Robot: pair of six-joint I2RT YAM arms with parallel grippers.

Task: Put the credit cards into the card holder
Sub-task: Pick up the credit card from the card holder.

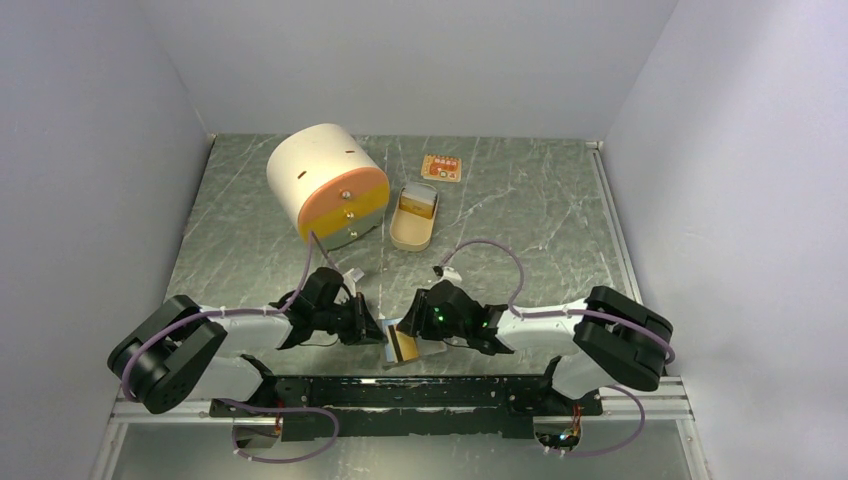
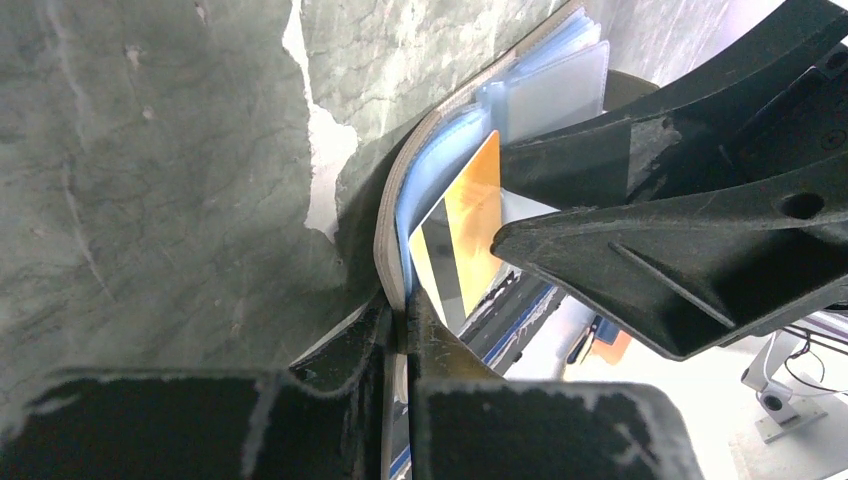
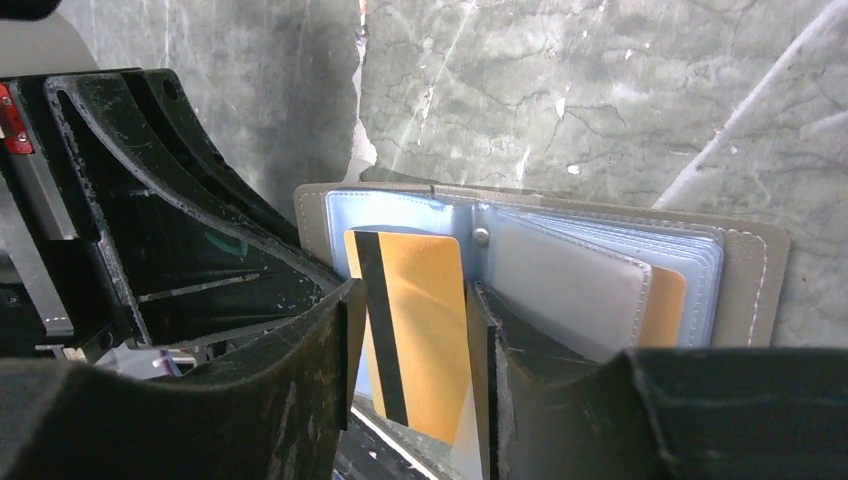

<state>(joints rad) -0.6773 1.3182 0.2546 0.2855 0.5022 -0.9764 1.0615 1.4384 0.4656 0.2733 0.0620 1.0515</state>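
Right wrist, right tool (image 3: 412,300) closing on gold card (image 3: 420,350) inside card holder (image 3: 590,270), left tool (image 2: 400,312) clamping its cover

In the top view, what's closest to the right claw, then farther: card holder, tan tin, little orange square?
From the right gripper:
1. card holder, right beside it, at the near edge.
2. tan tin, farther back, mid-table.
3. little orange square, near the back wall.

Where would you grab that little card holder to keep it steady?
Pinch the card holder by its thin cover edge, from the left, as the left gripper does. That edge is bare; the plastic sleeves look floppy and must stay open for cards.
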